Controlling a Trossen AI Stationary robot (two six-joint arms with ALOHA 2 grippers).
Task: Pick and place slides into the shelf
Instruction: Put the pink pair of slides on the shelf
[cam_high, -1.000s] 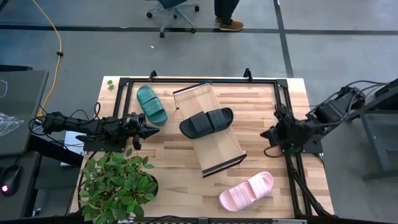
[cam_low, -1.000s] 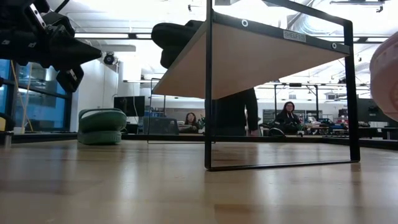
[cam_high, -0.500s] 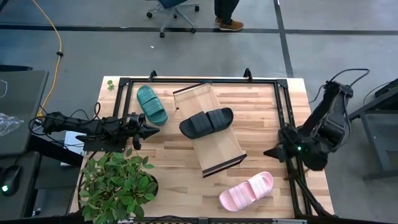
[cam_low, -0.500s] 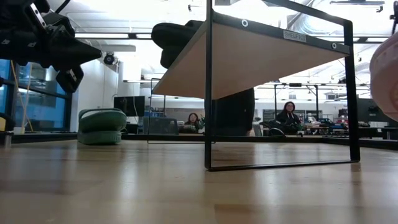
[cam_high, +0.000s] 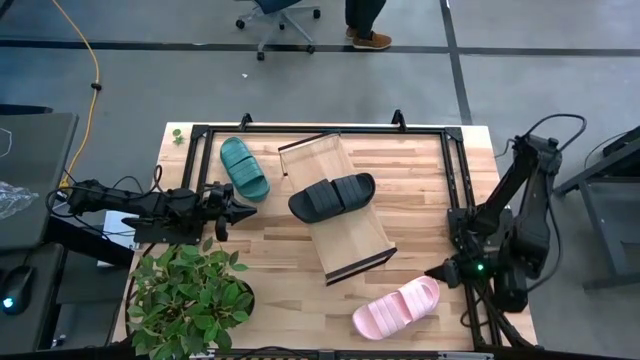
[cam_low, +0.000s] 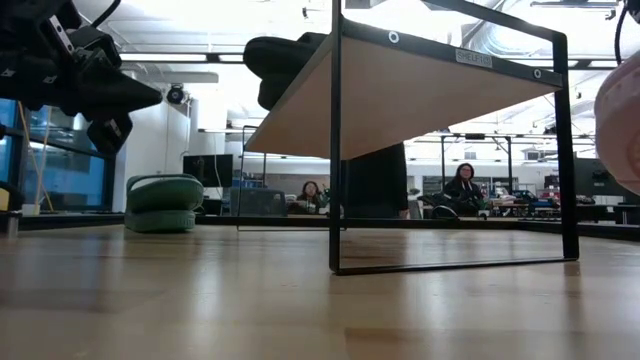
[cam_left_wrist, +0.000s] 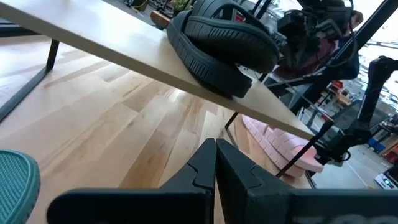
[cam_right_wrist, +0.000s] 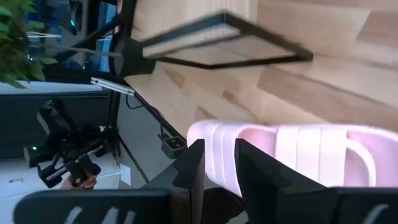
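R fingers (cam_right_wrist: 202, 171) apart, well above pink slide (cam_right_wrist: 292, 155); shelf end rail (cam_right_wrist: 217, 40) beyond.

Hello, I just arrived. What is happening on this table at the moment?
A two-armed robot is putting slides onto a small wooden shelf. The black slide already lies on the shelf. The right gripper, fingers open, is coming down toward the pink slide near the table's front edge, still well above it and not holding it. The left gripper is shut and empty, beside the green slide, which lies on the table next to the shelf. A potted plant stands at one corner.
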